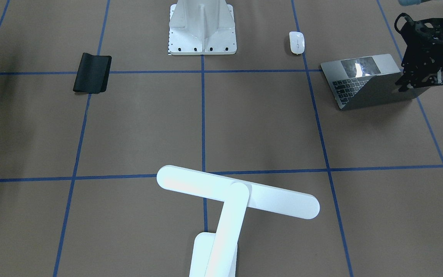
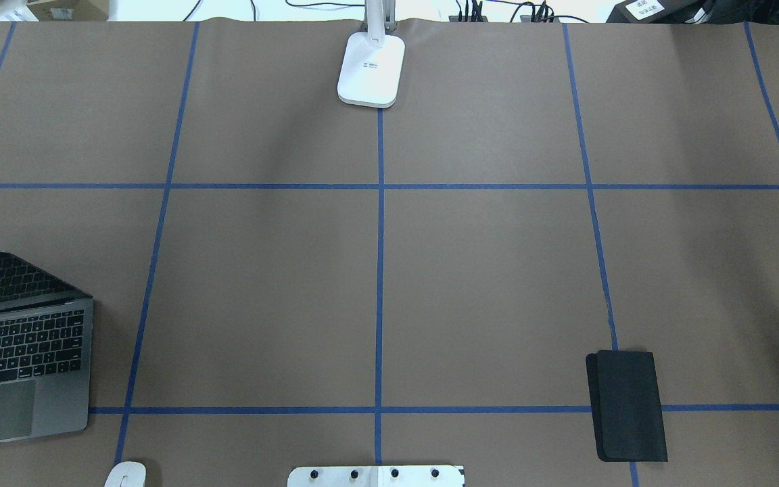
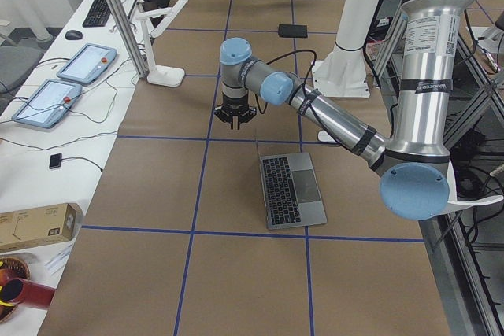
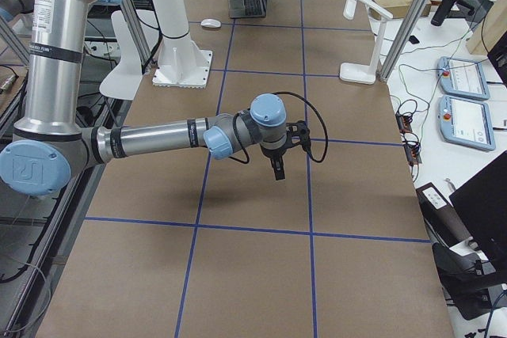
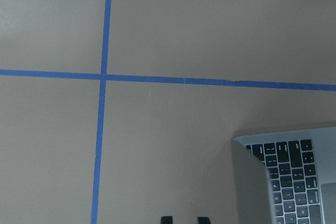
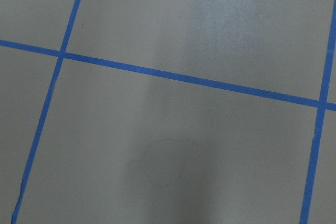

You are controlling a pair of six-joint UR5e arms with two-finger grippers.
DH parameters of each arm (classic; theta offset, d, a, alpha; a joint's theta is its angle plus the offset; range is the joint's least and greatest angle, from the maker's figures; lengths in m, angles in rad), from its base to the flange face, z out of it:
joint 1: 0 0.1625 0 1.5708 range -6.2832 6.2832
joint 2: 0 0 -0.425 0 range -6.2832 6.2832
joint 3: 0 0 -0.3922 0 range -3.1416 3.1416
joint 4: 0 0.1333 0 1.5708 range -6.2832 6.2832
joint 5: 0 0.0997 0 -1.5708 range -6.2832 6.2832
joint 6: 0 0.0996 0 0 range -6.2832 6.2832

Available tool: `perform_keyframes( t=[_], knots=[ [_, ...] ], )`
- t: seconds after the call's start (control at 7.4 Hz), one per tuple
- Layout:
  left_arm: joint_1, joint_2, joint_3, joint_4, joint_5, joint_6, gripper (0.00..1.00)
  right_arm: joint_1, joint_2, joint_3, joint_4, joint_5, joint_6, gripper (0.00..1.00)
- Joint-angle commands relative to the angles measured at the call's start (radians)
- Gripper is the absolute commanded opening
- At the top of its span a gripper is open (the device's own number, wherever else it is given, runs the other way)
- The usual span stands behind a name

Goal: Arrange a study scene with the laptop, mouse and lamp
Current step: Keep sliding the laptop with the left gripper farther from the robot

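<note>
The grey laptop [image 1: 363, 82] stands open at my left end of the table, its lid partly raised; the overhead view shows the laptop's [image 2: 21, 358] black keys and trackpad. The white mouse [image 1: 297, 41] lies beside it, nearer my base. The white lamp [image 1: 237, 200] stands at the far middle edge, its base [image 2: 371, 67] on the blue centre line. My left gripper [image 1: 421, 82] hovers open and empty just beyond the laptop's lid; its fingertips [image 5: 166, 219] stand apart. My right gripper [image 4: 277, 170] hangs empty over bare table at the other end, and I cannot tell whether it is open or closed.
A black mouse pad [image 2: 626, 404] lies on my right side near the base. The white bolted pedestal [image 1: 202, 29] stands at the near middle edge. Blue tape lines cross the brown table [image 2: 484, 284]. Tablets and cables [image 3: 67, 76] lie past the far edge.
</note>
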Motion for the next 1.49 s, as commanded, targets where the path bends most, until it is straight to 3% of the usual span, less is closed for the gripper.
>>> perform_keyframes(
  t=[0.0, 0.81, 1.35],
  knots=[
    [-0.001, 0.022, -0.013, 0.01, -0.009, -0.004, 0.56, 0.001, -0.001, 0.004, 0.0, 0.0, 0.001, 1.0],
    [0.009, 0.079, -0.017, 0.008, -0.013, -0.034, 0.61, 0.001, -0.015, 0.008, 0.002, 0.0, 0.0, 1.0],
    [0.04, 0.114, -0.017, 0.004, -0.015, -0.064, 0.74, 0.003, -0.017, 0.008, 0.002, 0.0, -0.002, 1.0]
  ],
)
